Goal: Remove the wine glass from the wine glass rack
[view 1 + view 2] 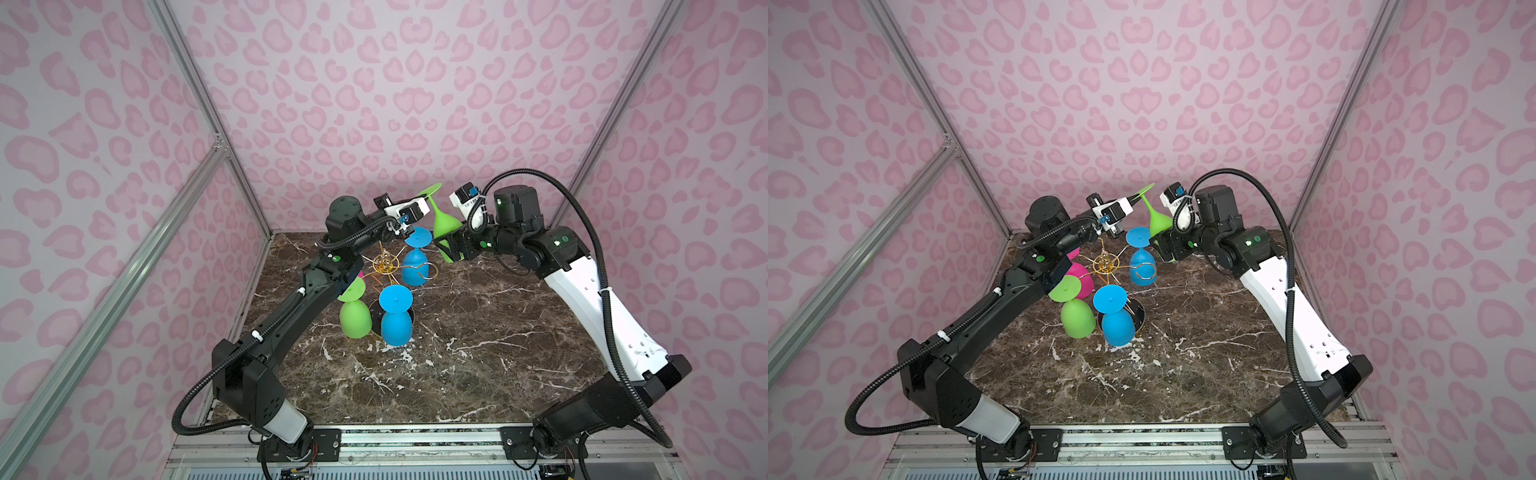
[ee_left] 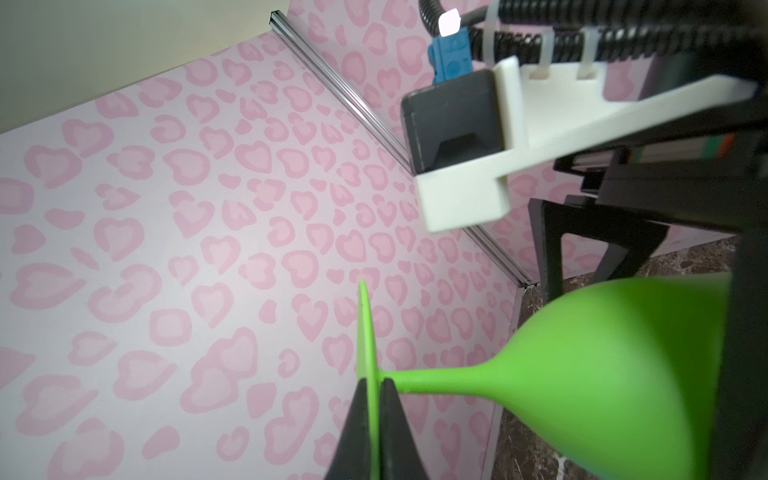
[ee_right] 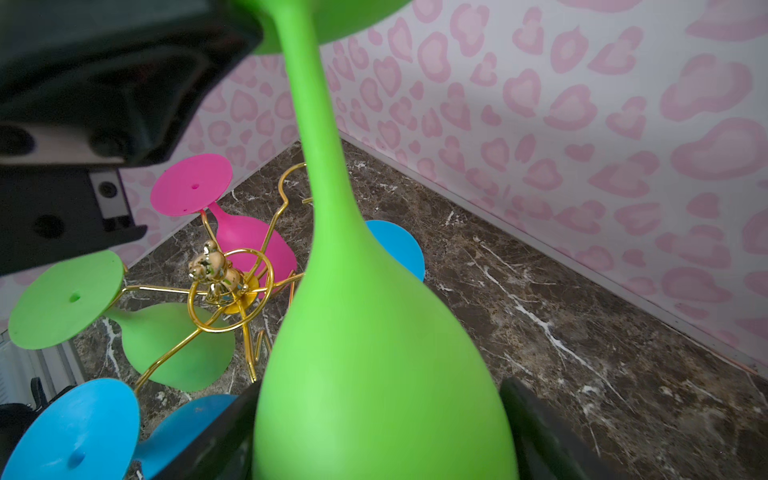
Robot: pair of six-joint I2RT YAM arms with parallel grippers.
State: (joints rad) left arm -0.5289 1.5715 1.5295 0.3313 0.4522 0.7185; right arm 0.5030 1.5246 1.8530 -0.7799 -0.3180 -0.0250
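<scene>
Dark, seemingly marble tabletop [image 1: 478, 357] between pink-patterned walls [image 1: 415, 83].

Raised green wine glass [image 1: 444, 222], tilted with its foot uppermost, is clear of the wine glass rack [image 1: 384, 264] and above the back of the brown marbled counter [image 1: 478, 353]. The left gripper [image 1: 427, 198] meets the rim of the foot. The right gripper [image 1: 448, 242] has its jaws to either side of the bowl; contact cannot be made out. Four glasses hang inverted from the gold wire arms: rear blue glass [image 1: 413, 266], front blue glass [image 1: 395, 318], hanging green glass [image 1: 354, 318] just beside it, and pink glass [image 1: 360, 274], almost wholly hidden behind the left arm [image 1: 291, 307].
</scene>
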